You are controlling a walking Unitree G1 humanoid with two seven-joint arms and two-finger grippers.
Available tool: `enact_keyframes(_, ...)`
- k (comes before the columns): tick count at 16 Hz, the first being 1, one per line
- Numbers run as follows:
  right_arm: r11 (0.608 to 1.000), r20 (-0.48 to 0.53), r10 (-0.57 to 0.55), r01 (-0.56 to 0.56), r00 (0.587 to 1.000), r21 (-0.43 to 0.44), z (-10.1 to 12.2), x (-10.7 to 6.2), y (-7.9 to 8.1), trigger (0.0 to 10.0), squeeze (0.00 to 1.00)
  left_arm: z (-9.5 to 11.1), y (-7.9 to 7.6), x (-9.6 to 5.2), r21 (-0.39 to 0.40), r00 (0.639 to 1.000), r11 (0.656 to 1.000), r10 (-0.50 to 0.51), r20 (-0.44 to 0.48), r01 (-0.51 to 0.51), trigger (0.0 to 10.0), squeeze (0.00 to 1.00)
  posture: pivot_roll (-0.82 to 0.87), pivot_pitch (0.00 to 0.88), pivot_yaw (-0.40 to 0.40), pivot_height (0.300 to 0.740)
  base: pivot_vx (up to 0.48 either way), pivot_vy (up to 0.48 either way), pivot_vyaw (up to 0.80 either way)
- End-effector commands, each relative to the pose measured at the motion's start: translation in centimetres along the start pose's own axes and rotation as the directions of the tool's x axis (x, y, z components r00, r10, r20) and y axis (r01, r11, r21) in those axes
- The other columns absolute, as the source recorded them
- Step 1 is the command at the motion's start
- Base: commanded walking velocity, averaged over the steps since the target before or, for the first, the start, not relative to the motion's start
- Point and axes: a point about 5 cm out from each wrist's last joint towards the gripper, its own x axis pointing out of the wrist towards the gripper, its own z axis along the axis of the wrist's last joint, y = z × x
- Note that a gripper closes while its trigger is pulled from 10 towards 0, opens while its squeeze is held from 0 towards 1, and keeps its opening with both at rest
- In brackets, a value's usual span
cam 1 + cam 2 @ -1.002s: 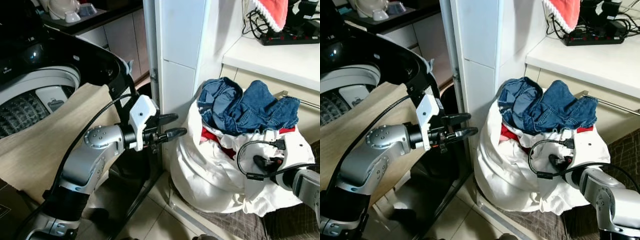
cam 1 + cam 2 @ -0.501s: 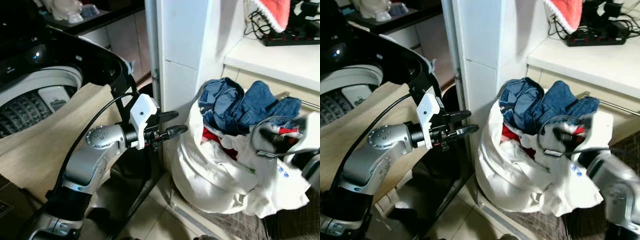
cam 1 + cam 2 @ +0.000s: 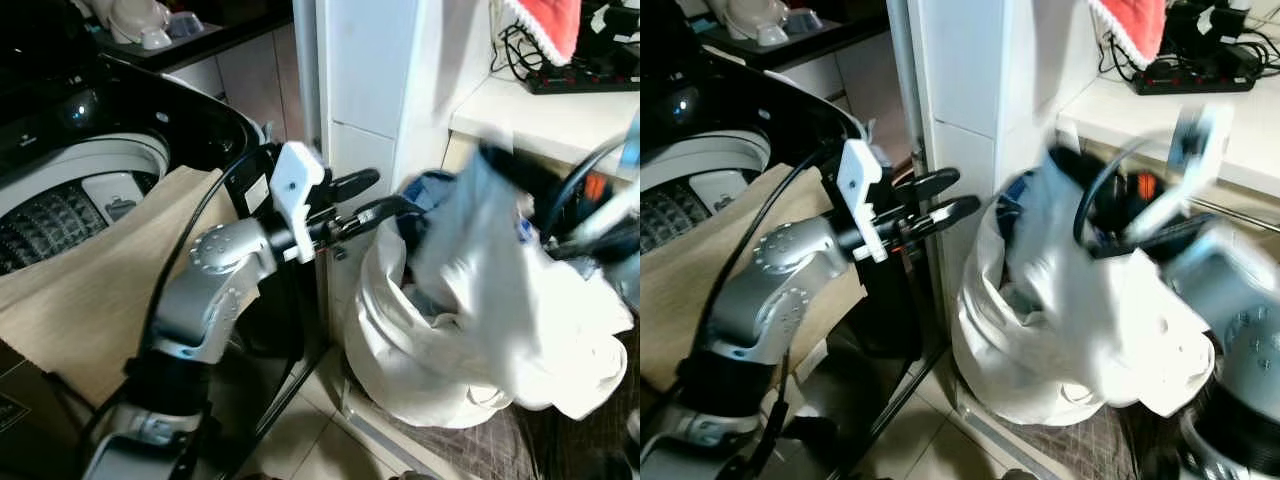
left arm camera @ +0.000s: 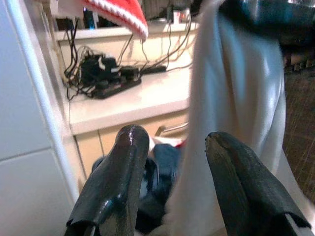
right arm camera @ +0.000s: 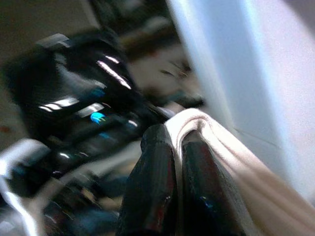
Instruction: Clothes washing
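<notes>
And up it comes: the right pincer (image 5: 170, 196), clamped on a fold of white cloth (image 3: 480, 270), has swung it above the laundry bag (image 3: 420, 350). Left pincer (image 3: 372, 195) has risen beside it, fingers apart, empty.

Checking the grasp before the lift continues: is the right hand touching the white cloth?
Touching. The right wrist view shows the right hand with its fingers pinched on a fold of the white cloth.

Place: laundry corner of a home.
Left of frame: open top-loading washing machine (image 3: 70, 170).
Centre right: white laundry bag (image 3: 420, 350).
Upper right: counter (image 3: 540, 110) with power strip (image 3: 585, 78).
</notes>
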Motion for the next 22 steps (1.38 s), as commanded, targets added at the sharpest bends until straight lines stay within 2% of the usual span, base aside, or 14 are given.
enact_keyframes(1, 0.998, 0.06, 0.07, -0.07, 0.996, -0.002, 1.2, 0.4, 1.1, 0.0, 0.0, 0.5, 0.2, 0.2, -0.006, 1.0, 1.0, 0.002, 0.018, -0.002, 10.0, 0.0, -0.24, 0.0, 0.064, 0.74, 0.0, 0.0, 0.0)
enact_keyframes(2, 0.991, 0.122, 0.134, -0.135, 0.983, -0.004, 2.7, 1.1, 1.9, 0.0, 0.0, 0.8, 0.1, 0.5, -0.017, 0.999, 1.0, 0.008, 0.044, -0.008, 10.0, 0.0, -0.24, 0.0, 0.064, 0.74, 0.0, 0.0, 0.0)
enact_keyframes(5, 0.978, 0.215, 0.199, -0.207, 0.956, 0.017, 5.2, 1.6, 2.5, 0.0, 0.0, 1.6, 0.0, 0.8, -0.054, 0.993, 0.998, 0.016, 0.117, -0.01, 10.0, 0.0, -0.24, 0.0, 0.049, 0.74, 0.0, 0.0, 0.0)
enact_keyframes(6, 0.977, 0.199, 0.194, -0.208, 0.961, 0.052, 4.8, 1.6, 2.1, 0.0, 0.0, 2.3, -0.9, 1.1, -0.127, 0.982, 0.99, -0.039, 0.183, 0.063, 10.0, 0.0, -0.24, 0.0, 0.049, 0.74, 0.0, 0.0, 0.0)
enact_keyframes(7, 0.978, 0.179, 0.189, -0.202, 0.966, 0.056, 4.5, 1.6, 2.0, 0.0, 0.0, 2.5, -1.2, 1.2, -0.149, 0.978, 0.985, -0.058, 0.202, 0.09, 10.0, 0.0, -0.24, 0.0, 0.049, 0.74, 0.0, 0.0, 0.0)
enact_keyframes(8, 0.976, 0.144, 0.187, -0.201, 0.972, 0.083, 3.5, 1.7, 2.1, 0.0, 0.0, 3.0, -1.8, 1.3, -0.25, 0.959, 0.954, -0.096, 0.267, 0.165, 10.0, 1.0, -0.24, 0.001, 0.046, 0.74, 0.0, 0.0, 0.0)
enact_keyframes(10, 0.976, 0.121, 0.183, -0.195, 0.976, 0.092, 3.1, 1.7, 2.2, 0.0, 0.0, 3.2, -1.7, 1.1, -0.291, 0.948, 0.938, -0.095, 0.304, 0.188, 10.0, 1.0, -0.24, 0.001, 0.048, 0.74, 0.0, 0.0, 0.0)
enact_keyframes(14, 0.976, 0.093, 0.181, -0.19, 0.979, 0.108, 2.6, 1.4, 2.2, 0.0, 0.0, 3.9, -0.6, 0.4, -0.366, 0.924, 0.91, -0.045, 0.38, 0.194, 10.0, 1.0, -0.24, 0.006, 0.046, 0.74, 0.0, 0.0, 0.0)
enact_keyframes(16, 0.971, 0.095, 0.194, -0.204, 0.977, 0.123, 2.4, 1.5, 2.4, 0.0, 0.0, 3.1, -1.4, 0.9, -0.299, 0.952, 0.934, -0.108, 0.288, 0.196, 10.0, 1.0, -0.23, 0.007, 0.047, 0.74, 0.0, 0.0, 0.0)
enact_keyframes(17, 0.97, 0.095, 0.196, -0.207, 0.976, 0.125, 2.3, 1.5, 2.5, 0.0, 0.0, 2.9, -1.6, 1.1, -0.289, 0.955, 0.937, -0.113, 0.274, 0.194, 10.0, 1.0, -0.23, 0.007, 0.047, 0.74, 0.0, 0.0, 0.0)
enact_keyframes(18, 0.966, 0.088, 0.211, -0.221, 0.974, 0.132, 2.0, 1.7, 2.8, 0.0, 0.0, 2.2, -2.1, 1.9, -0.26, 0.963, 0.949, -0.116, 0.243, 0.18, 10.0, 0.62, -0.23, 0.007, 0.049, 0.74, 0.0, 0.0, 0.0)
enact_keyframes(19, 0.966, 0.088, 0.211, -0.221, 0.974, 0.132, 2.0, 1.7, 2.8, 0.0, 0.0, 2.2, -2.1, 1.9, -0.26, 0.963, 0.949, -0.116, 0.243, 0.18, 10.0, 0.62, -0.23, 0.007, 0.049, 0.74, 0.0, 0.0, 0.0)
enact_keyframes(20, 0.963, 0.08, 0.22, -0.23, 0.972, 0.141, 1.7, 1.9, 3.1, 0.0, 0.0, 1.8, -2.7, 2.7, -0.272, 0.964, 0.943, -0.127, 0.235, 0.191, 10.0, 0.0, -0.24, 0.008, 0.053, 0.74, 0.0, 0.0, 0.0)
enact_keyframes(22, 0.963, 0.053, 0.224, -0.23, 0.973, 0.141, 1.0, 2.1, 3.4, 0.0, 0.0, 1.9, -3.8, 3.7, -0.31, 0.951, 0.918, -0.17, 0.259, 0.248, 10.0, 0.0, -0.24, 0.008, 0.054, 0.74, 0.0, 0.0, 0.0)
